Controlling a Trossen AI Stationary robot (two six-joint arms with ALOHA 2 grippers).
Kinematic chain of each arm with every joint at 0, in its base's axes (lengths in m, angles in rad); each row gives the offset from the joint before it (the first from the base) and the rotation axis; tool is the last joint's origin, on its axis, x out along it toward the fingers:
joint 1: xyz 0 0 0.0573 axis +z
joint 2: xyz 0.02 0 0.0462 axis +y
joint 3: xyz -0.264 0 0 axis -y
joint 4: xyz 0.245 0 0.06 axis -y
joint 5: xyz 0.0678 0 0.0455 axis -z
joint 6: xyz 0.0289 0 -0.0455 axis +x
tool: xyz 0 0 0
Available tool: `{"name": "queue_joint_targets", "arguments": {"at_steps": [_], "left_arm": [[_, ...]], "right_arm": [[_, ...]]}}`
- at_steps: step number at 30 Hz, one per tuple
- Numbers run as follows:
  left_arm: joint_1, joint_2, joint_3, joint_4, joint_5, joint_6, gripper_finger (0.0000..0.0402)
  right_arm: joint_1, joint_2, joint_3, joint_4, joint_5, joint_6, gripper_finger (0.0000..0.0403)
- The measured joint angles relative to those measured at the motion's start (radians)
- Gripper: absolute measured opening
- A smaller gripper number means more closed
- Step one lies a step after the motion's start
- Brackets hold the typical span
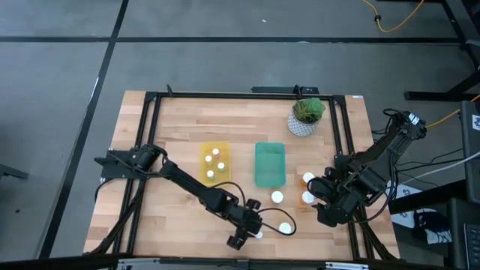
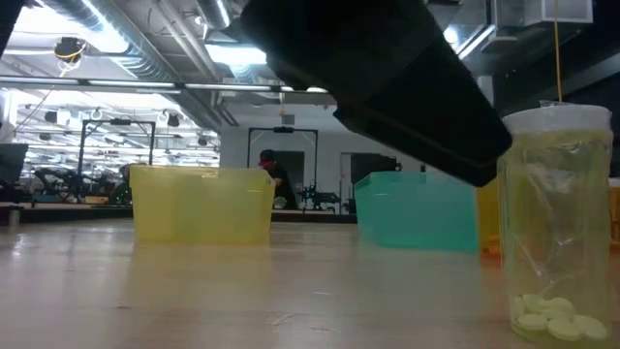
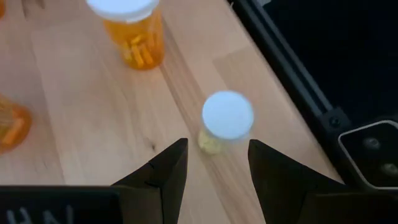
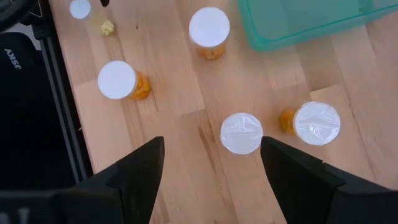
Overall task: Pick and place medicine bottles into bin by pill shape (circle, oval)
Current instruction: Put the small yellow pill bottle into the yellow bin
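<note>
My left gripper (image 1: 249,233) is open near the table's front edge. Its fingers (image 3: 217,146) stand just short of a small clear bottle (image 3: 227,118) with a white cap and pale pills, which stands upright on the wood. It shows close up in the low view (image 2: 557,233). Orange bottles (image 3: 132,30) stand beyond it. My right gripper (image 4: 211,143) is open and empty above two white-capped bottles (image 4: 241,132) (image 4: 314,122) at the front right (image 1: 307,197). The yellow bin (image 1: 214,163) holds four white-capped bottles. The green bin (image 1: 270,165) is bare.
A white pot with a green plant (image 1: 306,116) stands at the far right. More bottles (image 1: 277,197) (image 1: 253,204) (image 1: 285,226) stand in front of the bins. A black frame rail (image 3: 292,81) runs along the table's edge close to the small bottle.
</note>
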Motion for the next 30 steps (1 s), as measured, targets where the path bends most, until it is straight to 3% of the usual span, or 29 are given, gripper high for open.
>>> {"name": "queue_joint_targets", "arguments": {"at_steps": [9,30], "left_arm": [[0.002,0.038,-0.002,0.074,0.044,0.000,0.0161],[0.005,0.045,-0.001,0.154,0.041,0.055,0.0160]], "right_arm": [[0.000,0.000,0.000,-0.002,0.000,0.000,0.0269],[0.000,0.000,0.000,-0.001,0.003,-0.001,0.0269]]}}
